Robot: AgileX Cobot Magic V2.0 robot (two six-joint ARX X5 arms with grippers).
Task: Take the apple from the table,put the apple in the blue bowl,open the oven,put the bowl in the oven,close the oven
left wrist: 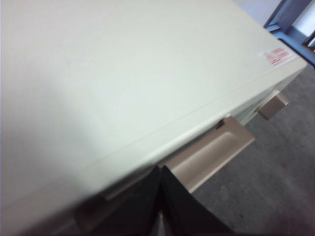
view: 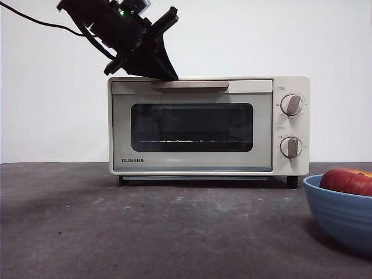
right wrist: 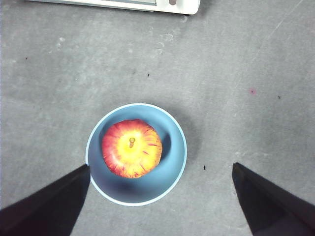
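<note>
Left gripper [view: 170, 74] hangs at the oven's [view: 192, 127] top front edge, just above the left end of the beige handle [view: 190, 85]; the door is closed. Its wrist view shows the jaws pressed together over that handle [left wrist: 211, 155]. From the right wrist, the right gripper [right wrist: 160, 177] hovers wide open above the blue bowl [right wrist: 172, 167], which holds the apple [right wrist: 131, 148], on the table [right wrist: 236, 73] before the oven's right end.

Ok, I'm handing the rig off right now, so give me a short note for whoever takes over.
Left gripper: jaws shut, at the oven's top front edge by the bar handle, not on it.
Right gripper: jaws open, empty, above the blue bowl.
Done: apple sits in the bowl on the table, in front of the oven's knob side.
Left: open the door, load the bowl, close it.
</note>
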